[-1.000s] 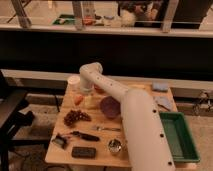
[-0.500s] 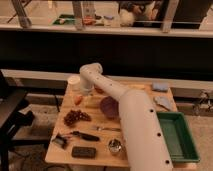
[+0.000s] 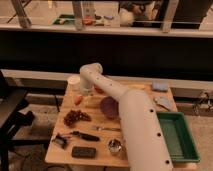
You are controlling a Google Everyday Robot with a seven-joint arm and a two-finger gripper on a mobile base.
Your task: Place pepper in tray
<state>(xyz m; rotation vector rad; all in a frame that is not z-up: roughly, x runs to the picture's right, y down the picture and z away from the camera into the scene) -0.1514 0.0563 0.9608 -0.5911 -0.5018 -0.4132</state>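
Observation:
The pepper (image 3: 78,100) is a small orange-red piece lying on the wooden table (image 3: 100,162) near its far left side. My gripper (image 3: 84,92) hangs at the end of the white arm, pointing down, just above and to the right of the pepper. The green tray (image 3: 175,136) lies at the table's right edge, toward the front, and nothing shows inside it. The arm's thick white forearm crosses the middle of the table and hides part of it.
A purple bowl (image 3: 108,107) sits mid-table beside the arm. Dark red grapes (image 3: 75,117) lie in front of the pepper. A white cup (image 3: 74,80) and a red-orange bowl (image 3: 100,90) stand at the back. Black tools (image 3: 83,135), a metal cup (image 3: 115,146) and a blue sponge (image 3: 160,86) are also there.

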